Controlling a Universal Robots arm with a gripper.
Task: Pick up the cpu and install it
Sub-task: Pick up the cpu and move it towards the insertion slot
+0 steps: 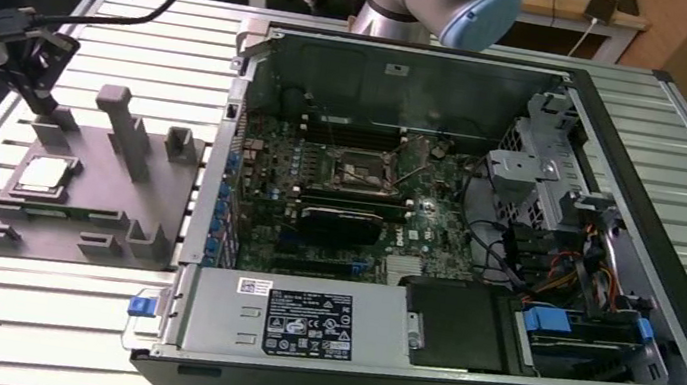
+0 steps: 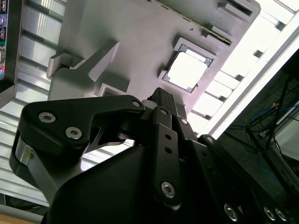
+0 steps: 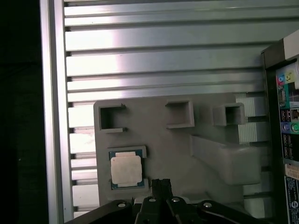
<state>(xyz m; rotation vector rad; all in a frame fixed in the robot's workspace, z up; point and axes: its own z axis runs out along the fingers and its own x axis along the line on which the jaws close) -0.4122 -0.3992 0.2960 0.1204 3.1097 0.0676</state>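
The cpu [image 1: 43, 175], a small square chip with a pale silvery top, lies flat in a recess of the grey holder plate [image 1: 110, 220] at the exterior view's left. Both wrist views show it seated in that recess [image 2: 187, 70] [image 3: 125, 170]. My gripper [image 1: 37, 74] hangs above the far end of the plate, apart from the chip. Its black fingers are shut together with nothing between them [image 3: 161, 183] [image 2: 161, 95]. The open computer case [image 1: 652, 297] lies on its side, with the black socket frame [image 1: 358, 169] on the green motherboard.
Grey upright posts [image 1: 124, 121] rise from the holder plate near the gripper. The slatted metal table [image 1: 19, 298] runs under everything. The case wall [image 1: 223, 135] stands just beyond the plate. Cables and a drive cage [image 1: 547, 181] fill the case's other side.
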